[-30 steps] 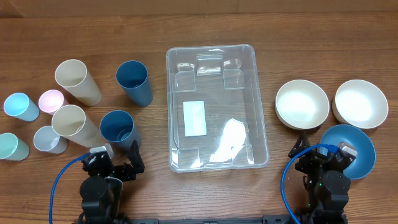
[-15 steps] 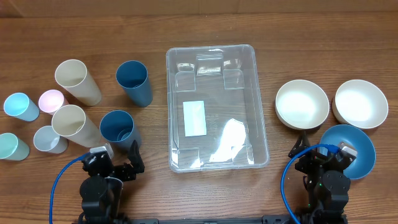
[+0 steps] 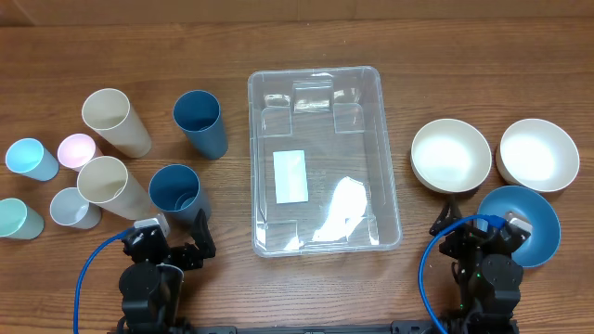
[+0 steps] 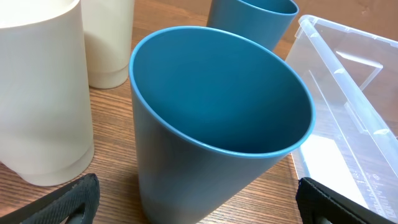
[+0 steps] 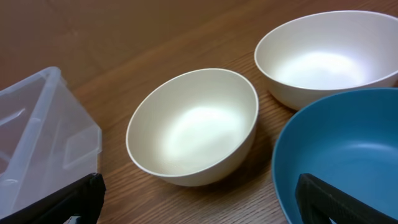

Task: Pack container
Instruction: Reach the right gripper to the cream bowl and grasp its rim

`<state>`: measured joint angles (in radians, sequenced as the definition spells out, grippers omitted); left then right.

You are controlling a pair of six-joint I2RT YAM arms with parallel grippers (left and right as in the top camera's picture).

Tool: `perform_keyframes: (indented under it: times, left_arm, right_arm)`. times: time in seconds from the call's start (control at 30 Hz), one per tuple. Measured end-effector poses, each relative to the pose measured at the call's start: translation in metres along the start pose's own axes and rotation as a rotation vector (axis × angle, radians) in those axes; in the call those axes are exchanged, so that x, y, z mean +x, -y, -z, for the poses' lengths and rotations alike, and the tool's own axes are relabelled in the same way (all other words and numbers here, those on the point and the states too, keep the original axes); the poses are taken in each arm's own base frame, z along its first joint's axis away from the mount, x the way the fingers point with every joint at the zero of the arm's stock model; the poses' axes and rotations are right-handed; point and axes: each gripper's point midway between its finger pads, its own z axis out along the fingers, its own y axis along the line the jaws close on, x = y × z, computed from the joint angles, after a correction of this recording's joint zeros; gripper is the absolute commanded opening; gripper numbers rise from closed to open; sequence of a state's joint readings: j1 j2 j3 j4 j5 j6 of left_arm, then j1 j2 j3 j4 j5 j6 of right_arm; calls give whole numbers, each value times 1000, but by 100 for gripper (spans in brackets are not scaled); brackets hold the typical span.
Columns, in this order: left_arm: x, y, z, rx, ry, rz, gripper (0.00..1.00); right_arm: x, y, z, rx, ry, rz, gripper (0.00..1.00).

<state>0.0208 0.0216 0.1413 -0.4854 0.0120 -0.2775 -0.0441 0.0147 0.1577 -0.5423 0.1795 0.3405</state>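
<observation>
Centrally, the container [image 3: 388, 139] is shown lying flat and open-topped on the wooden table [image 3: 306, 37], with a white label [image 3: 290, 174] on its base. A broad strip of bare wood runs along the far edge of the table. Narrower lanes are left along both long sides of the container, one toward the cups and one toward the bowls.

The left gripper [image 3: 178, 243] is placed at the near edge of the table, to the left of the container's near left corner and apart from it. Its fingers are seen spread wide apart in the left wrist view. The near dark blue cup [image 4: 205, 124] stands upright directly ahead of it, just beside the container. Behind this cup are found a far dark blue cup [image 3: 200, 123] and two cream cups [image 3: 111, 186]. Further left are a light blue cup [image 3: 31, 159], a pink cup [image 3: 77, 150], a pale grey cup [image 3: 74, 207] and a mint cup [image 3: 17, 219].

The right gripper [image 3: 478, 225] is placed to the right of the near right corner, with its fingers likewise spread wide apart. A blue bowl [image 5: 348, 149] lies close ahead of it on the right. Two cream bowls [image 5: 196, 124] sit beyond, side by side, and the container's corner is seen at the left.
</observation>
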Motion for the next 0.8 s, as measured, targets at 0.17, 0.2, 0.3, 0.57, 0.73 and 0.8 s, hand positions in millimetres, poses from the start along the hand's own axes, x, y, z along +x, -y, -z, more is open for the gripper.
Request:
perform_keyframes:
  times: [0.17, 0.2, 0.3, 0.57, 0.73, 0.8]
  left_arm:
    - [0, 0, 0, 0, 0, 0, 100]
    - [0, 0, 0, 0, 0, 0, 100]
    - [0, 0, 0, 0, 0, 0, 100]
    - [1, 0, -1, 0, 0, 0, 100]
    - [1, 0, -1, 0, 0, 0, 100]
    - [1, 0, -1, 0, 0, 0, 100]
  right_arm:
    - [-9, -24, 7, -120, -6, -4, 100]
    - [-17, -30, 11, -138, -5, -5, 100]
    - [-75, -55, 36, -159, -19, -4, 100]
    - [-154, -84, -8, 20, -292, 19, 100]
    - [-149, -49, -68, 222, -515, -18, 100]
    - [-131, -18, -85, 311, -605, -62, 100]
